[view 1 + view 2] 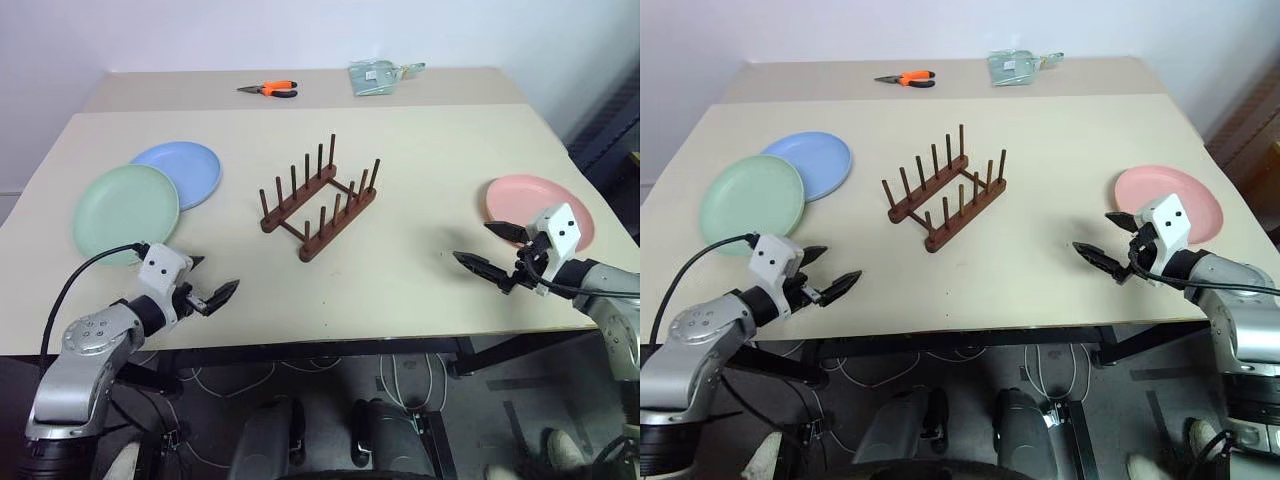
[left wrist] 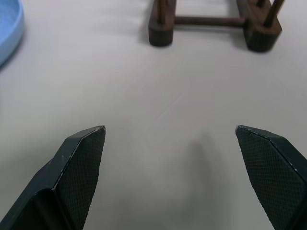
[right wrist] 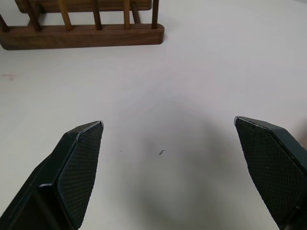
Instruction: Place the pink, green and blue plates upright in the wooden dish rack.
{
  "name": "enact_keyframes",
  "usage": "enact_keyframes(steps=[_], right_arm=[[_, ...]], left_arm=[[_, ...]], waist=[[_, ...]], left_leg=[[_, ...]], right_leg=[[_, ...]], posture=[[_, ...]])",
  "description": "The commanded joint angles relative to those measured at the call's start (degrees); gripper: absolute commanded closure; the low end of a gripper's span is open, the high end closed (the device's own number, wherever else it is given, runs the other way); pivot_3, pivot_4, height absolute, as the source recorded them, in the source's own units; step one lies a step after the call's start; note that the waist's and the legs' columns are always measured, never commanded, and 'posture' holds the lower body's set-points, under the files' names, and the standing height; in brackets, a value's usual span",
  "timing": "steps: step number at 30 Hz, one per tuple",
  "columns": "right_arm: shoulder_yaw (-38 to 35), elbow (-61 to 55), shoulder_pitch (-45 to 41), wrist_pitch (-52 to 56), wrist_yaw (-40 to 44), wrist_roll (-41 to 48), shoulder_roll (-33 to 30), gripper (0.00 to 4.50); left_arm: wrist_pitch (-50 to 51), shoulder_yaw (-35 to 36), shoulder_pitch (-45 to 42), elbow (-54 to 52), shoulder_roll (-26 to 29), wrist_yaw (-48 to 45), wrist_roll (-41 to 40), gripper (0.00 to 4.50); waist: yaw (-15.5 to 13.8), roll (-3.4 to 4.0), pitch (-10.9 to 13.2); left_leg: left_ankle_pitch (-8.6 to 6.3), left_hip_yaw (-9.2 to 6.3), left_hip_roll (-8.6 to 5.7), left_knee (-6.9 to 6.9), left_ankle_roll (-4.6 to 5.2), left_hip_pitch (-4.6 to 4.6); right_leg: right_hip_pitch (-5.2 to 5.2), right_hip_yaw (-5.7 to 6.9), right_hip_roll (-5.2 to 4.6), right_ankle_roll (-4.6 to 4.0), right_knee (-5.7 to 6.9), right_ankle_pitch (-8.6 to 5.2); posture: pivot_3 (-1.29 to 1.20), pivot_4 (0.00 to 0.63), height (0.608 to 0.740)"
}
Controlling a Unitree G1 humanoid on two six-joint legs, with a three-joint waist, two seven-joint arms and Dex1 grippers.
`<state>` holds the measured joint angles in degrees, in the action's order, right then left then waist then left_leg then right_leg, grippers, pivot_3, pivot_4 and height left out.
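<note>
The wooden dish rack (image 1: pixel 320 200) stands empty in the middle of the table, its pegs upright. A green plate (image 1: pixel 125 210) lies flat at the left, partly overlapping the blue plate (image 1: pixel 185 170) behind it. The pink plate (image 1: pixel 535 205) lies flat at the right. My left gripper (image 1: pixel 208 282) hovers open near the front edge, below the green plate, with nothing between its fingers. On the other side, my right gripper (image 1: pixel 490 248) is open and empty too, just in front of the pink plate. Both wrist views look along the open fingers toward the rack (image 3: pixel 81 28).
Orange-handled pliers (image 1: pixel 270 89) and a clear packet (image 1: pixel 380 76) lie on the beige strip along the far edge. The table's front edge (image 1: pixel 330 338) runs just below both grippers. Cables hang under the table.
</note>
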<state>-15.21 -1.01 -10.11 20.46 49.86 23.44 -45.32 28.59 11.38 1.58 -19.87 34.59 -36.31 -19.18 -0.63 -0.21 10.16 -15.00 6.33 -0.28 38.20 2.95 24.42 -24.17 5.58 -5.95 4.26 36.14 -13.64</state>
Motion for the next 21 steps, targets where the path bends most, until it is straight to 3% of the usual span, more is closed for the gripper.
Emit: enact_keyframes(steps=[1,13,21], right_arm=[[0.11,-1.03,-1.53,-2.27,-1.02,-0.97,0.76,0.00],[5.83,-2.41,-3.25,-4.29,-5.27,-5.00,5.77,0.00],[7.48,-7.38,-2.23,2.09,-4.71,-0.61,8.11,0.00]], left_arm=[[-0.45,-1.24,-0.74,-2.04,-0.46,0.57,0.13,0.04],[-0.93,-7.08,-1.13,-4.18,-3.74,4.00,2.39,0.04],[-2.57,-9.50,-1.11,-2.50,-3.98,3.63,3.62,0.04]], waist=[[0.08,0.00,0.00],[0.01,0.00,0.00],[-0.02,0.00,0.00]], left_leg=[[0.00,0.00,0.00,0.00,0.00,0.00],[0.01,0.00,-0.01,0.01,0.00,0.00],[0.01,0.01,-0.01,0.01,0.00,0.00]], right_leg=[[0.00,0.00,0.00,0.00,0.00,0.00],[0.02,0.01,0.04,0.01,0.00,0.01],[0.02,0.00,0.05,0.01,0.00,0.01]], posture=[[0.00,0.150,0.740],[0.00,0.150,0.740],[0.00,0.150,0.740]])
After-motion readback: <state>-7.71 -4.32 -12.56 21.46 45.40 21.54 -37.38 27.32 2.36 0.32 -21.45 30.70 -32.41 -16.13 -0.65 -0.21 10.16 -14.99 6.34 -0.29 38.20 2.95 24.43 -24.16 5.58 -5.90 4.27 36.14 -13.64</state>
